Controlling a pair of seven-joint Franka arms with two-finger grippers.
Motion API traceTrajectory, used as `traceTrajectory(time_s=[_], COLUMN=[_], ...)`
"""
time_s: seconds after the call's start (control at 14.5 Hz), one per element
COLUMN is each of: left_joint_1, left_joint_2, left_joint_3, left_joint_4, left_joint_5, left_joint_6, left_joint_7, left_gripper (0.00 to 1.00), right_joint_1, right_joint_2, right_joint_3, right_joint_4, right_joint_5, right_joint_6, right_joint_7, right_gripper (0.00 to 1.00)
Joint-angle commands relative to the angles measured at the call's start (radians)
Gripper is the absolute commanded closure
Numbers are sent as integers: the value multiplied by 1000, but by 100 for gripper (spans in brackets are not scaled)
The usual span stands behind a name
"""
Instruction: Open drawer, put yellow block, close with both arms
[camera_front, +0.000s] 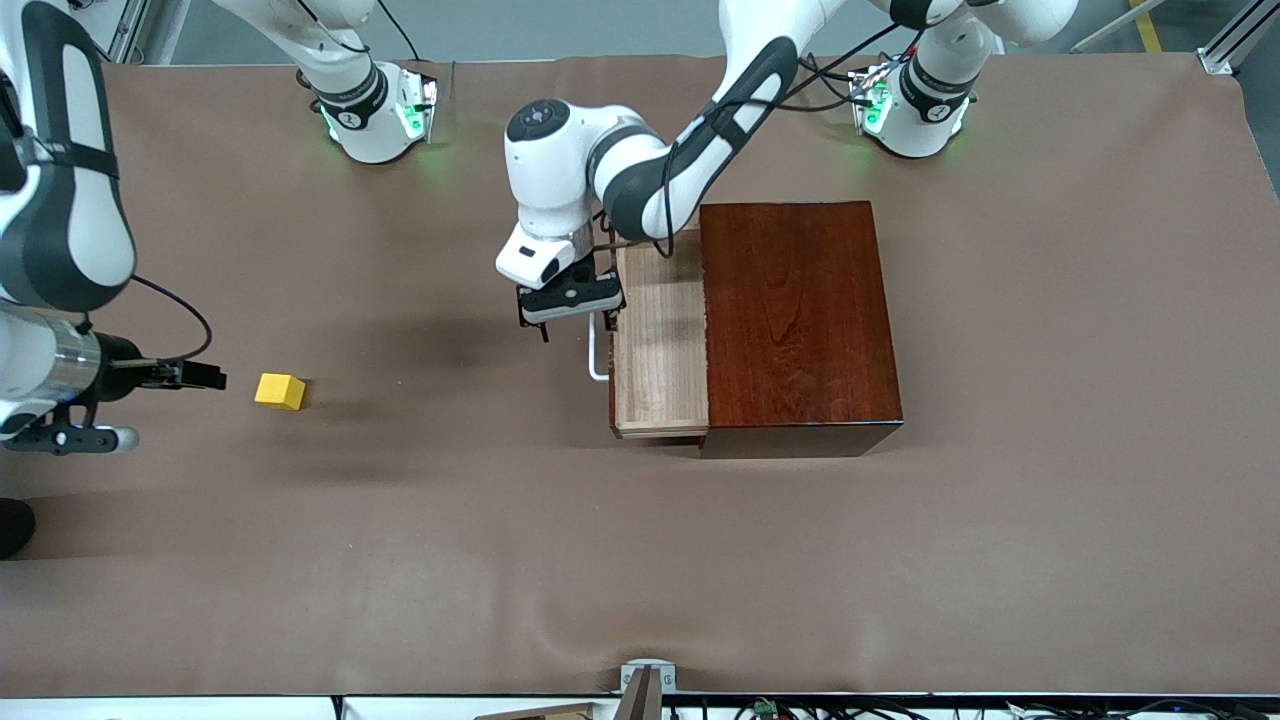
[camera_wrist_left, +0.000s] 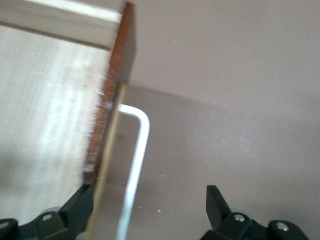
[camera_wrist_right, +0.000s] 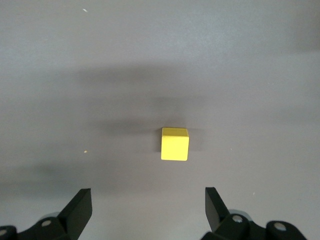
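Left claw (camera_front: 570, 300) of mine hangs wide open over the white handle (camera_front: 597, 350) of the pulled-out drawer (camera_front: 660, 340). Right claw (camera_wrist_right: 148, 210) gapes wide over the yellow block (camera_front: 280, 391), sitting on the worktop (camera_front: 450, 540) toward the right arm's end.

Drawer (camera_front: 660, 345) pulled partway out of dark reddish-brown box (camera_front: 797, 320), toward the right arm's end of the table; pale-wood tray, nothing inside, white U-shaped handle (camera_front: 596, 350) on its front. Yellow block (camera_front: 280, 391): small plain cube, flat on the brown table cover, well apart from the drawer, toward the right arm's end.
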Motion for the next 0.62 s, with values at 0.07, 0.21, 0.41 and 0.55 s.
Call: traceTrajectory(time_s=[0.07,0.21,0.41,0.55], left_joint_1=[9,37,117,165], left_joint_2=[-134,-206,-315,-378], left_joint_3=[0,3,1,3], left_joint_4=[-4,-19,-47,-70], left_joint_5=[20,23,21,21], left_joint_6=[-107,-156,-286,-357], left_joint_7=[1,37,128,200], left_gripper=[0,0,0,0], right_joint_1=[-49,-55,-72,-63], right_joint_2=[9,9,12,11], right_joint_3=[17,17,17,17], right_joint_4=[-71,-118,-193,-236], right_joint_5=[-14,-14,-14,-14], right_joint_6=[75,127,221,281], right_joint_7=[0,0,0,6], right_gripper=[0,0,0,0])
